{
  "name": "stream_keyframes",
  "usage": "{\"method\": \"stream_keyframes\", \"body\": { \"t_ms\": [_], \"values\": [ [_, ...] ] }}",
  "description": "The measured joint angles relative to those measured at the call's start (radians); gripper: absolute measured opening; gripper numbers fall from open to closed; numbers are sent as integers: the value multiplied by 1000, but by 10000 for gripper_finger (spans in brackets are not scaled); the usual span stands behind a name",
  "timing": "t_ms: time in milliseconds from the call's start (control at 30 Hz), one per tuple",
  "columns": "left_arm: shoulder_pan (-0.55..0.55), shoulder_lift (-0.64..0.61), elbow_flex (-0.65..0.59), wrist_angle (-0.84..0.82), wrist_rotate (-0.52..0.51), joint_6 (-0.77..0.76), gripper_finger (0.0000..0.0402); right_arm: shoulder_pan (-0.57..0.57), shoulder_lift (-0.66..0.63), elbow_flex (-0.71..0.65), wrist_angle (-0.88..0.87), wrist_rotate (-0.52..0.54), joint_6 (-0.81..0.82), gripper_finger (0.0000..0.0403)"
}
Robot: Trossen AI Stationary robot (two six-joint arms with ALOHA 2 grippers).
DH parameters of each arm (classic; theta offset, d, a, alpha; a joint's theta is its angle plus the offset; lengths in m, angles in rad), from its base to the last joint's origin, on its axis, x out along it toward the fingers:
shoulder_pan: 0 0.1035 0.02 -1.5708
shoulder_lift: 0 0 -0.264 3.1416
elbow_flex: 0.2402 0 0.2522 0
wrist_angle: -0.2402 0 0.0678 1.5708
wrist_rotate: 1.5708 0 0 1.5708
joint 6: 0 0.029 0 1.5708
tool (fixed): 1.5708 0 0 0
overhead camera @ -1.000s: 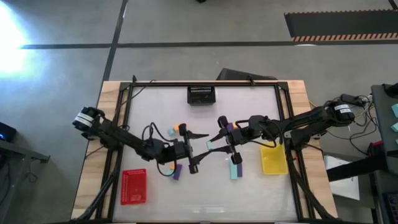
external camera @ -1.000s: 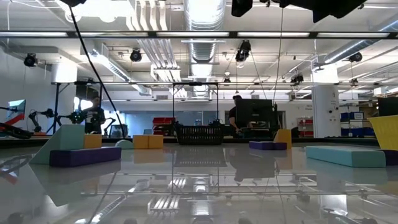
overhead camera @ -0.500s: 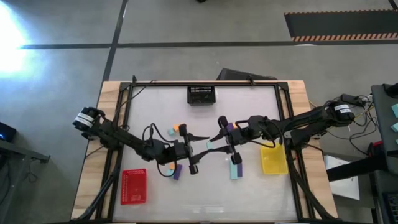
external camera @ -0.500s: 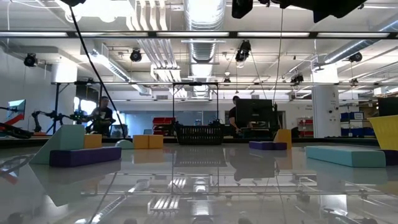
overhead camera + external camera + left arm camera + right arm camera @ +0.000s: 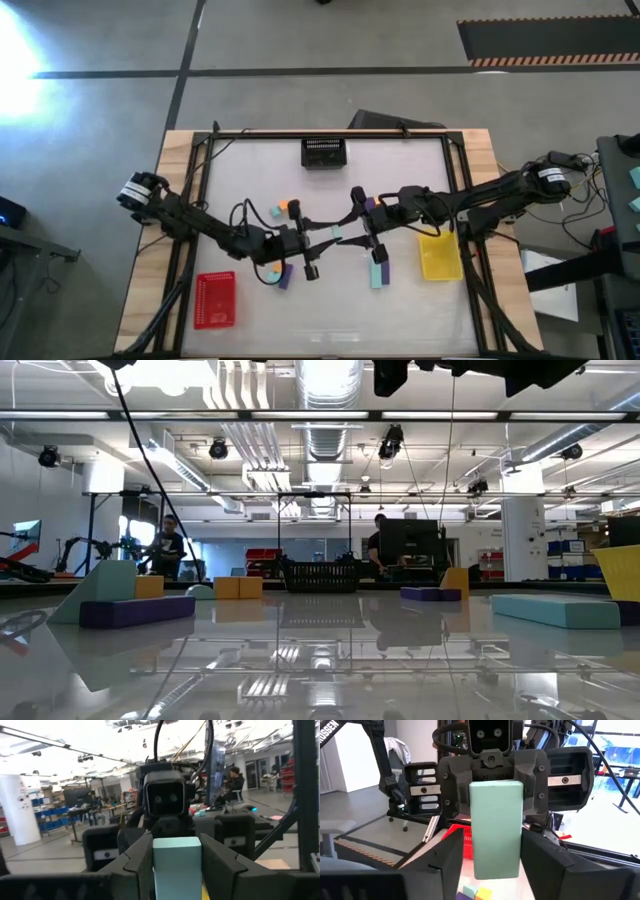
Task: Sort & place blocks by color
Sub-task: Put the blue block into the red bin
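Mint block (image 5: 338,233) mid-table between left gripper (image 5: 322,240) and right gripper (image 5: 352,228); left fingers clamped on it, right fingers spread beside it. Glossy white tabletop (image 5: 400,300); workshop room, ceiling ducts (image 5: 325,385).

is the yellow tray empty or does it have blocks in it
Empty. From above, the yellow tray shows only its bare yellow floor; the nearest teal block lies on the table beside it.

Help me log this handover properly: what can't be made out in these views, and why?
- Mint block: high view, too small between left tool and right tool to show who holds it.
- Both tools: low view, cut off by the top edge.
- Basket contents: high view too small; low view, its mesh wall hides them.
- Purple block: high view, partly under the right arm.
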Motion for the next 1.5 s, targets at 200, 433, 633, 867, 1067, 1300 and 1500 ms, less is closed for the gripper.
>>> {"method": "stream_keyframes", "body": {
  "t_ms": [200,433,633,867,1067,1300,1500],
  "values": [
    [-41,-50,10,-158,-187,-80,114,-2,-91,0,-153,19,23,223],
    [-75,-207,141,-977,-333,-667,114,-3,-229,0,-409,197,47,231],
    [-75,-236,356,-1779,-30,-1323,114,-2,-270,-1,-500,234,63,223],
    [-125,-157,427,-2286,656,-1780,114,-2,-261,-2,-496,235,70,226],
    [-205,-87,369,-2358,829,-1917,114,-2,-256,-2,-496,235,73,226],
    [-277,-47,299,-2357,833,-2055,127,-2,-256,-2,-496,235,74,226],
    [-334,-41,262,-2347,835,-2246,132,-2,-256,-2,-496,235,84,226]
  ]
}}
